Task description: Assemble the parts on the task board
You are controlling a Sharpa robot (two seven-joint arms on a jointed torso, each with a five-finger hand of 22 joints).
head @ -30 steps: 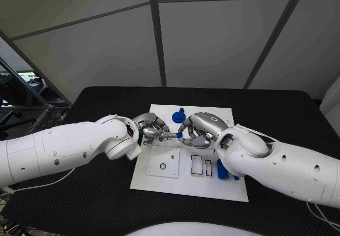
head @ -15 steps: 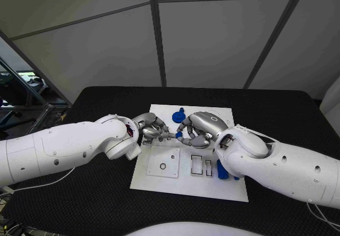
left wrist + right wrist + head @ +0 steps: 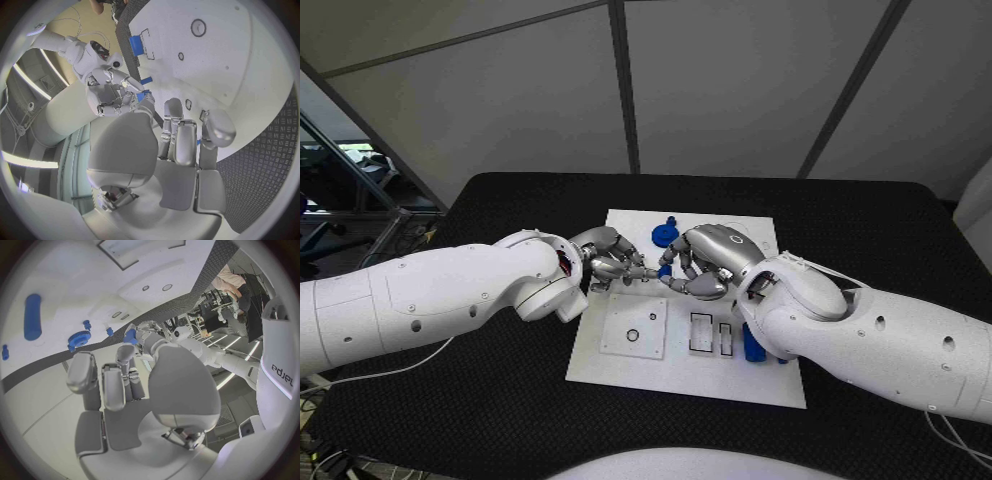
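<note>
Black desk [image 3: 473,400] w/ white board [image 3: 678,375]; left hand [image 3: 606,262] and right hand [image 3: 704,262] fingers jointly pinched a small blue part [image 3: 142,95]: likely light, stiff, slippery; best held by its ends.

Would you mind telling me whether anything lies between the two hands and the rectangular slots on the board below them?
Nothing visible does. The left hand and right hand meet over the white board; the bare board lies between them and the slots.

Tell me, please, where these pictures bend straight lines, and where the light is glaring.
Left wrist view: the task board edge curves strongly, fisheye. Right wrist view: same bending, bright glare from the ceiling strip lights. Head view: lines stay straight, even light, no glare.
</note>
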